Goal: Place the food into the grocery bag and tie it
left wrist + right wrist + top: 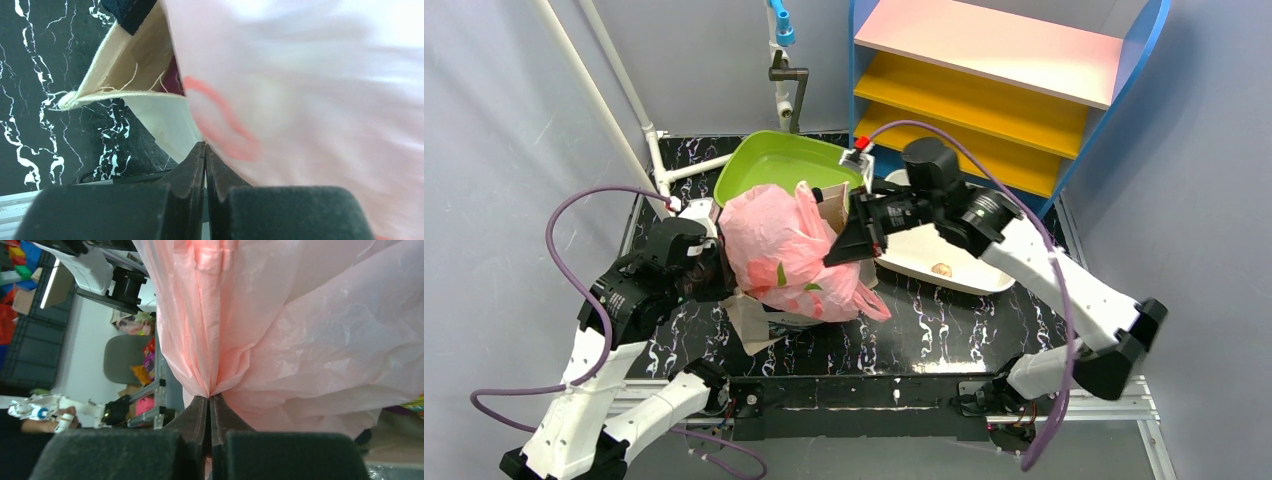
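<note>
The pink grocery bag (pixel 784 250) hangs bunched up from my right gripper at the table's middle, over a beige canvas tote (pixel 759 325). My right gripper (pixel 844 245) is at the bag's right side, shut on a gathered fold of the pink film (pixel 220 315), which fans out from the fingertips (pixel 210 396). My left gripper (pixel 719 270) is at the bag's left side, jaws pressed together with the bag's pink film (pixel 300 100) meeting the tips (pixel 205 145). The food is hidden. Small green patches (pixel 781 272) show on the bag's side.
A green tub (pixel 774 160) stands behind the bag. A white oval dish (pixel 984 275) holding a small brown item (pixel 941 269) lies to the right, under the right arm. A blue shelf unit (pixel 1014 80) is at the back right. The tote's open edge (pixel 115 75) lies beside the left gripper.
</note>
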`<state>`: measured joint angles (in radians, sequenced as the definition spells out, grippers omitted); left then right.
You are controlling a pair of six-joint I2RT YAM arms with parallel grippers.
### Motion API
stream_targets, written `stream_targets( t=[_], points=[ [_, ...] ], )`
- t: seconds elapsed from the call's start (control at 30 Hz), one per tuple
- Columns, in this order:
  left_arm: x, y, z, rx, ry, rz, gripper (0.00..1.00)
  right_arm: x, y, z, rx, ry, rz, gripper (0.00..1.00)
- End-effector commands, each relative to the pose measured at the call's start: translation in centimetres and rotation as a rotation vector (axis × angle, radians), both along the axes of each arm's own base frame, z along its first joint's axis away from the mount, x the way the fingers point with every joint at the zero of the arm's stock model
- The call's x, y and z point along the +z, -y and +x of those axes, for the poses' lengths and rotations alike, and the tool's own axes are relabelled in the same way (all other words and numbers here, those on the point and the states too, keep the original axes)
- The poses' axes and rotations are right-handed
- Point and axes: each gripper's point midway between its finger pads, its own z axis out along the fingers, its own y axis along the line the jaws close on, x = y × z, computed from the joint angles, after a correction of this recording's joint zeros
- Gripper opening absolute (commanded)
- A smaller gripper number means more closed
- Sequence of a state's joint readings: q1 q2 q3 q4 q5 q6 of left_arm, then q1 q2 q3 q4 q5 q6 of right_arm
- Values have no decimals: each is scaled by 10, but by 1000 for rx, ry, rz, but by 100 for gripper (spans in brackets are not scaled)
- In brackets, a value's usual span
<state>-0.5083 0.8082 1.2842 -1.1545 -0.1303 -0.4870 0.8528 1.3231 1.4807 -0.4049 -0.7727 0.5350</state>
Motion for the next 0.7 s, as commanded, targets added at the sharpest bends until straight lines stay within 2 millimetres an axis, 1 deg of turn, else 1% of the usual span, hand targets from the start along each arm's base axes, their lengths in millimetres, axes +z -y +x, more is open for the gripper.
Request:
stream_targets(
  t=[0.0,0.03,0.07,0.1,0.2,0.27,0.37,0.43,0.5,0.57,0.67],
  points=[
    [16,-4,-3,-21,13,27,0,-24,-17,-4,161,-178,-108,1],
    [24,-6,-3,-22,27,30,3,-24,-17,-5,176,-195,-127,1],
    [31,-7,-2,-28,40,39,12,-31,-20,-4,194,-224,-160,1],
    [41,-9,0,-28,61,47,19,-34,-19,-4,200,-223,-182,1],
    [71,-12,8,-35,130,66,37,-45,-15,4,150,-186,-254,1],
    [88,-12,16,-37,176,76,48,-50,-10,4,144,-172,-290,1],
    [102,-3,35,-70,227,89,56,-55,-4,0,162,-199,-338,1],
    [105,9,49,-103,244,79,58,-59,0,-4,175,-219,-369,1],
    [100,22,61,-129,239,63,58,-61,2,-5,179,-224,-381,1],
    [86,36,70,-158,208,43,58,-58,2,-5,173,-216,-374,1],
    [64,56,77,-208,159,-4,55,-53,2,-2,155,-191,-362,1]
  ],
)
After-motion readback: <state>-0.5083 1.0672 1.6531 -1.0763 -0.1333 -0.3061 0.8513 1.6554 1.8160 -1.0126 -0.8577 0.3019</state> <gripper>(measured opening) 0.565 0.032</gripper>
